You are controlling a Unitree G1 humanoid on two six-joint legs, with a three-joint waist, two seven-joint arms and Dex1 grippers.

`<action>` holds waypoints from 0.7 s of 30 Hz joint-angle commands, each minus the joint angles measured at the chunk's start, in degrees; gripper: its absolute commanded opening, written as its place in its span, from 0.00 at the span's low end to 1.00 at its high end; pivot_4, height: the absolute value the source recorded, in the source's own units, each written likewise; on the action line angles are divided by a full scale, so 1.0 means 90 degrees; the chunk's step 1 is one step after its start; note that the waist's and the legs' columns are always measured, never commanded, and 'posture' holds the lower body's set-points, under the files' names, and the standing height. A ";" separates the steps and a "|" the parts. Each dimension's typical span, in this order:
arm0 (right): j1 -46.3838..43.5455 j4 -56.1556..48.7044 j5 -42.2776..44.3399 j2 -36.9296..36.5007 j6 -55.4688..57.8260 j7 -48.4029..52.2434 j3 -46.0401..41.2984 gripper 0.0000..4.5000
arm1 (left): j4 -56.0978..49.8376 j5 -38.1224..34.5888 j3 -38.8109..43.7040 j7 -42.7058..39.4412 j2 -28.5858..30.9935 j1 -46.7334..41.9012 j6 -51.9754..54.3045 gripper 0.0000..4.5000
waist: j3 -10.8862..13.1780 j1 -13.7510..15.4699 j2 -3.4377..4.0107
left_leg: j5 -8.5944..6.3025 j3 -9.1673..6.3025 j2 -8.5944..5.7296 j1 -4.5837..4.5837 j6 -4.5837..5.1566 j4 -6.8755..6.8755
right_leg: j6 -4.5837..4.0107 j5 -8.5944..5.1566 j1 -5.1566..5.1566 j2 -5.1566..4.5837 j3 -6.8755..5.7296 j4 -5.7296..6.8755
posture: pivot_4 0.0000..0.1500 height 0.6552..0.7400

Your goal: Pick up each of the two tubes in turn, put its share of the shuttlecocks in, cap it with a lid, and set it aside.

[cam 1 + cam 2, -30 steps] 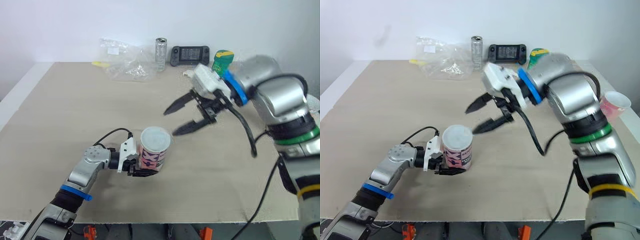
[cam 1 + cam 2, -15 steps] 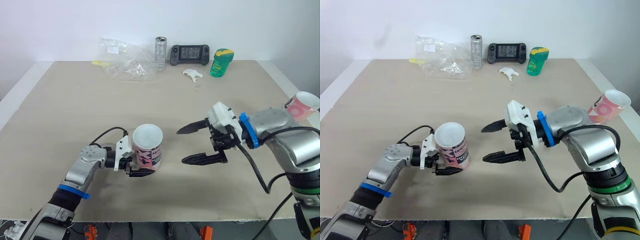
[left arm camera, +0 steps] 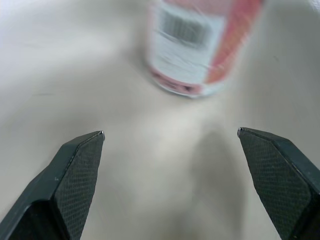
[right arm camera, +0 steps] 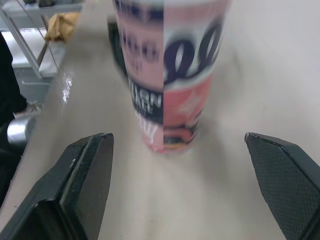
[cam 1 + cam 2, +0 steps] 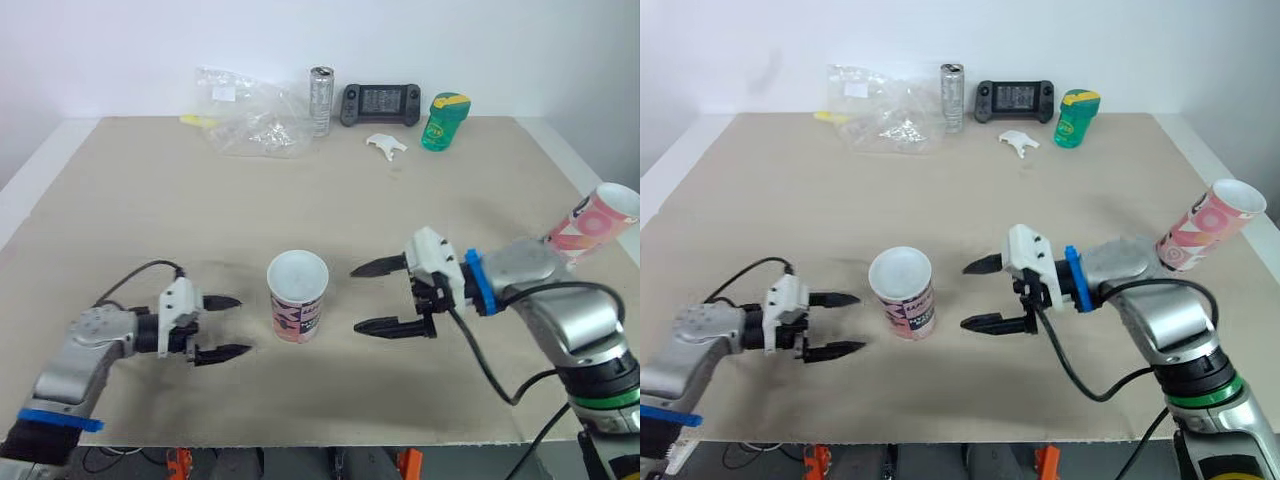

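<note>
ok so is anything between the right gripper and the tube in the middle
Nothing visible. Bare table lies between the open right gripper and the upright tube. The left gripper, also open, sits on the tube's far side, apart from it.

far edge: clear bag | silver can | game console | green tub

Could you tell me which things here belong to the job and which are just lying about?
Job: upright tube in the middle; second tube, tilted at the right edge.
Lying about: plastic bag, can, game controller, green bottle, small white piece.
</note>
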 commanded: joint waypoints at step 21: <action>-0.0654 0.1324 -0.0420 0.1763 -0.0390 -0.0183 0.0721 1.00 | -0.3730 -0.2105 0.1974 0.1567 0.0230 0.2489 0.1486 0.99 | 0.0014 0.0021 -0.0014 | -0.0008 0.0002 0.0005 -0.0023 -0.0096 0.0057 | 0.0019 0.0015 -0.0010 0.0003 0.0004 0.0002 | 1.00 0.81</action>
